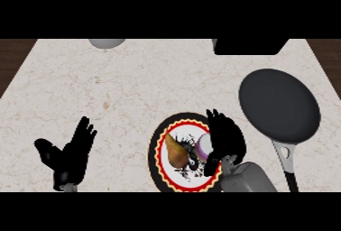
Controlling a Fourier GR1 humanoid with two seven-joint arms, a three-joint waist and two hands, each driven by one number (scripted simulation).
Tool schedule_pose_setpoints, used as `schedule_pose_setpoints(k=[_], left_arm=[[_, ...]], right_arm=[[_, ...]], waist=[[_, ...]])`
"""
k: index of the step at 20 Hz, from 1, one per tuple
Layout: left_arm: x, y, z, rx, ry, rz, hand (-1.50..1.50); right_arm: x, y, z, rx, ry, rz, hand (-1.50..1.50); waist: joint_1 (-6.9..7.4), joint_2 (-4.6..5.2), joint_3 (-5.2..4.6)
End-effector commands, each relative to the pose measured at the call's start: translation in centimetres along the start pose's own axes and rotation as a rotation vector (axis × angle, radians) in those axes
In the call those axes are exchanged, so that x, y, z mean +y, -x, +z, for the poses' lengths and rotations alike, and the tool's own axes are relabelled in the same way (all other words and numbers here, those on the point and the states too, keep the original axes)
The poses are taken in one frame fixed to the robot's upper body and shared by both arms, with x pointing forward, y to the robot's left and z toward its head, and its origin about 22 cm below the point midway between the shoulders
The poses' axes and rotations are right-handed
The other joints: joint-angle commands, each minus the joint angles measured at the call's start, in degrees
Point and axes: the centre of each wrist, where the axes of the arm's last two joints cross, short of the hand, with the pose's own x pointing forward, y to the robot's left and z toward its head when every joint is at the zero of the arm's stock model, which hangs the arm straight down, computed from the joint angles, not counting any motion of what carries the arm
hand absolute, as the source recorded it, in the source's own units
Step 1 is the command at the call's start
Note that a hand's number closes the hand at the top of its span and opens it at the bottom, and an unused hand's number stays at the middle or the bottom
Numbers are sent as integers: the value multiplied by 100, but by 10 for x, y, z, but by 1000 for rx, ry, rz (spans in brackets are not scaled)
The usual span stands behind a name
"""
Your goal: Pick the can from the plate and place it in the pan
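Note:
A round plate point(164, 135) with a black rim and a red and yellow border lies at the counter's front middle. On it stands the can point(202, 145), purple with a pale top, next to a brown pear-shaped item point(176, 151). My right hand point(225, 135) is over the plate's right side, fingers straight, touching the can's right side and partly hiding it. The thumb sits just below the can. The black pan point(279, 106) lies to the right of the plate, its handle point(289, 167) pointing toward me. My left hand point(70, 153) rests open at the lower left, fingers up.
A grey rounded object point(106, 43) sits at the counter's far edge on the left. A black block point(250, 46) sits at the far edge on the right. Dark wood shows beyond the counter's left and right edges.

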Motion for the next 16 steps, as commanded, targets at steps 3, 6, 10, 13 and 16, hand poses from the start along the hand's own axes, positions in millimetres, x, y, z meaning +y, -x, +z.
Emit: schedule_pose_setpoints(k=[3,6,10,13,16], left_arm=[[17,-9,-8,-10,-3,-9,0],[-12,-3,4,6,0,-9,0],[-11,-7,10,2,-12,-5,0],[-8,12,-1,6,-3,2,0],[-12,6,11,-2,-2,-7,0]], right_arm=[[22,10,-13,-140,-5,41,150],[21,15,-27,-150,36,59,150],[20,10,-20,-164,57,63,150],[41,12,-26,-164,68,63,150],[16,4,-13,-149,75,67,150]], waist=[[13,12,2],[11,7,3],[1,3,2],[-2,6,1],[-4,0,2]])
